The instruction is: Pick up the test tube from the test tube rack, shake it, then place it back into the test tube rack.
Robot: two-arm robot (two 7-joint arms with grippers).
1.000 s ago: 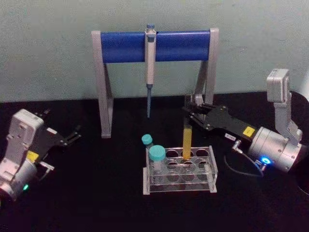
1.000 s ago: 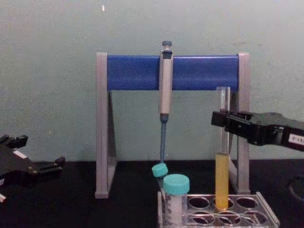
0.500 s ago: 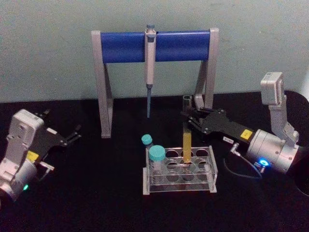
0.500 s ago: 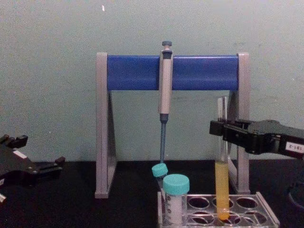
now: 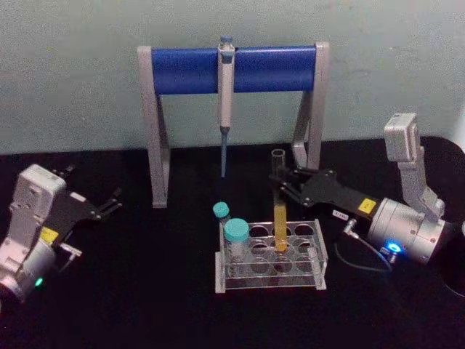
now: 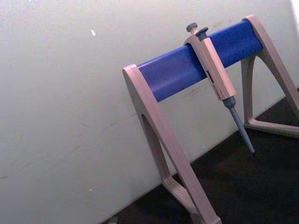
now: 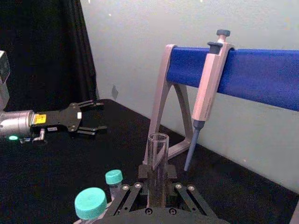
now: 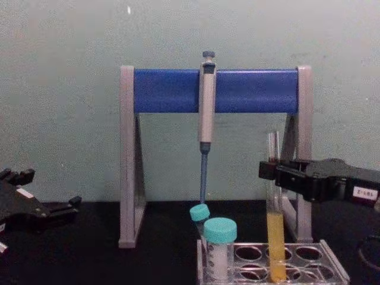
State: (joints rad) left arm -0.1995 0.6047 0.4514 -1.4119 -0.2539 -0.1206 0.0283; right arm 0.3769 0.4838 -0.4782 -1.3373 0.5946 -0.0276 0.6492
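Head view lets us look down on the black table [image 5: 145, 305], where the clear test tube rack [image 5: 270, 282] sits near the middle. The test tube [image 5: 280, 225] stands almost straight up with its bottom end down in one of the rack's holes, in the third column from the left. The right gripper [image 5: 278, 180] comes in from the right, and its jaws are clamped on the glass below the open top. From above we can also see two teal-capped vials [image 5: 235, 231] at the rack's left end. The left gripper [image 5: 112, 201] rests well apart at the left side of the table. Chest view shows us the side instead: the yellow liquid fills the lower part of the tube, and the jaws grip the clear glass just above it. Right wrist view shows the tube's round open mouth between the fingers, and far off the left gripper with its jaws spread apart. Left wrist view looks at the grey-and-blue pipette stand [image 5: 189, 69] with the pipette [image 5: 225, 94] hanging from its blue bar.
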